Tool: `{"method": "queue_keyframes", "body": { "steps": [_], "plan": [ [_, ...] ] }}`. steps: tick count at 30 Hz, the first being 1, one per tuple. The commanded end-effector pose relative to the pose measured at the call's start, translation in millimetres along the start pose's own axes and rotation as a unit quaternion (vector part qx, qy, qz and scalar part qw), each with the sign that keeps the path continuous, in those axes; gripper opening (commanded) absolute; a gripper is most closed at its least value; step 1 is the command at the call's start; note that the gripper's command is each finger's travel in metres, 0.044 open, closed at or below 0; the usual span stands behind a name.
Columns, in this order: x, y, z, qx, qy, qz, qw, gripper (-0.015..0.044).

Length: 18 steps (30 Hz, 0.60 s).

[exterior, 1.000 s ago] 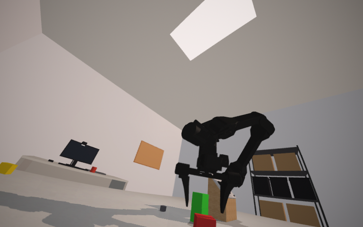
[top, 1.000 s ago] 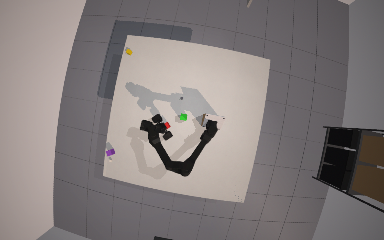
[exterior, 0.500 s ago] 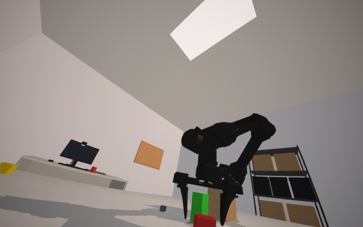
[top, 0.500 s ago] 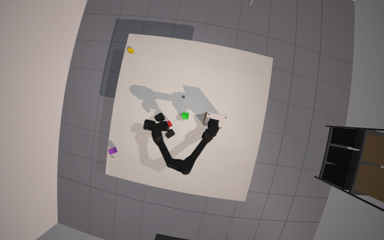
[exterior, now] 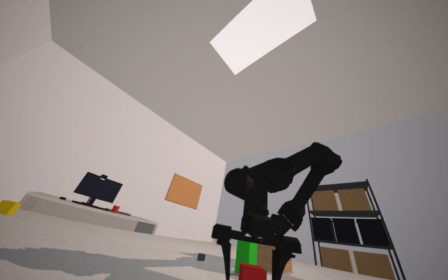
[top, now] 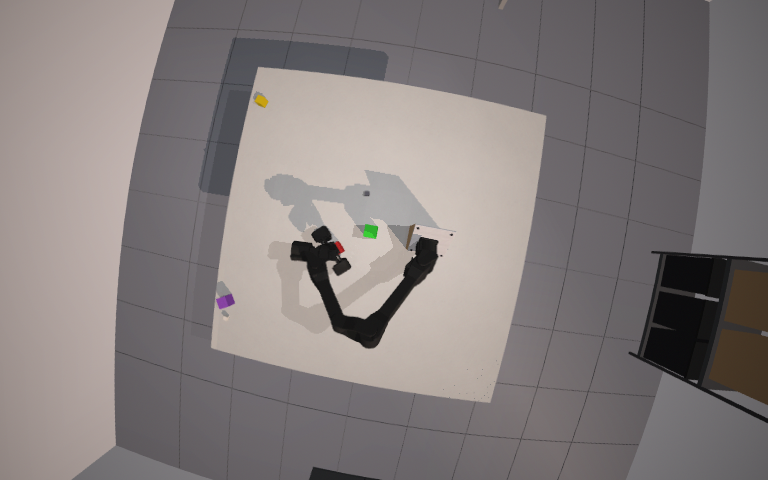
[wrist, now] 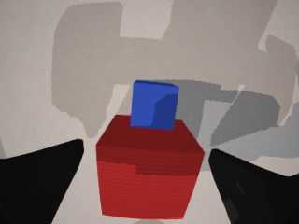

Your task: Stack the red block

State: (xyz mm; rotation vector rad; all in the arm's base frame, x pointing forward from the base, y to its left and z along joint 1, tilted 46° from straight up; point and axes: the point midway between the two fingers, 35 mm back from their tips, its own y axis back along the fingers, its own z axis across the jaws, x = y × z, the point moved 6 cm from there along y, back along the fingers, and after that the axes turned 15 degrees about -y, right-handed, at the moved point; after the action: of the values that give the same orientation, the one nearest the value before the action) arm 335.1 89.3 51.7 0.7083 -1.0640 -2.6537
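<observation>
The jaws stand wide open and hold nothing. In the wrist view the red block [top: 339, 247] [exterior: 252, 272] [wrist: 149, 182] lies between the two fingertips, apart from both, with a small blue block [wrist: 154, 105] just beyond it. So the closing direction runs across the red block, and its sides face the fingers. The green tower [top: 370, 230] [exterior: 245, 255] is near, toward the arm's base. How low the tips reach, I cannot tell surely.
</observation>
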Motion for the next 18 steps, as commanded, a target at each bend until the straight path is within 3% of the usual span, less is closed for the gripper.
{"method": "queue_keyframes", "body": {
  "steps": [1, 13, 18],
  "plan": [
    [2.3, -3.1, 0.0, -0.003, -0.004, 0.001, 1.000, 0.0440],
    [2.3, -2.6, 0.0, -0.003, -0.004, 0.001, 1.000, 0.0440],
    [2.3, -2.6, 0.0, -0.003, -0.004, 0.001, 1.000, 0.0309]
  ]
}}
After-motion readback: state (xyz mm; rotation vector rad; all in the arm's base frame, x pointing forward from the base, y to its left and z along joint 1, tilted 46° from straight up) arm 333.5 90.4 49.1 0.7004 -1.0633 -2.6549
